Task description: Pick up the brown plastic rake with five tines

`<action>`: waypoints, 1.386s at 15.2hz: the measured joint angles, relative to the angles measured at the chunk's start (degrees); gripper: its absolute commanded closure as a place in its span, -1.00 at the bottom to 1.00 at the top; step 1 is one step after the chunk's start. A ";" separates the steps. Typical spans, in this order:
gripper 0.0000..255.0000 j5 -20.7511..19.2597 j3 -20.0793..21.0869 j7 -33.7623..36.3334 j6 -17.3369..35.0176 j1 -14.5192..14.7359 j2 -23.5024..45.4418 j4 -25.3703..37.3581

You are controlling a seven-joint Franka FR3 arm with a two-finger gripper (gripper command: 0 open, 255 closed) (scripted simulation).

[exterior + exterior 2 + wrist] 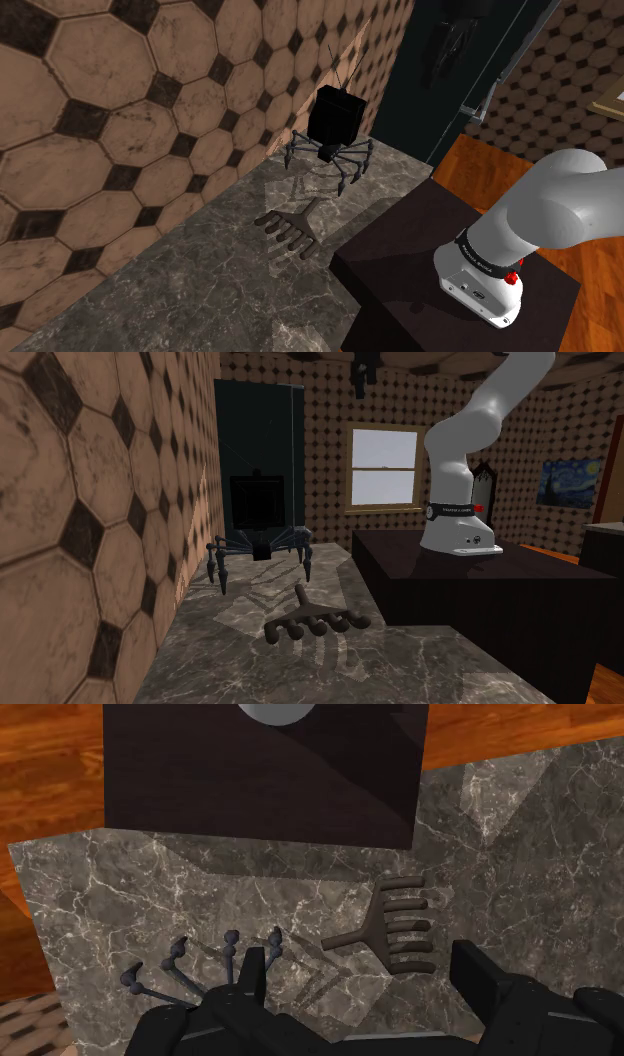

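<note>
The brown rake lies flat on the grey marble counter, its five tines pointing away from its short handle. The second exterior view shows the rake to the left of the dark stand. My gripper hangs high above the counter and is open, with nothing between its black fingers. Seen from the wrist, the rake lies far below, just beyond the gap between the fingers. My black hand reaches the top edge of the second exterior view.
A black box on spidery legs stands at the counter's far end, close to the rake's handle. The dark stand borders the counter. A tiled wall runs along the other side. Beyond lie a dark door and wooden floor.
</note>
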 measured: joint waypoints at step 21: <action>-1.00 14.86 28.94 43.71 41.48 -6.57 9.60 -23.84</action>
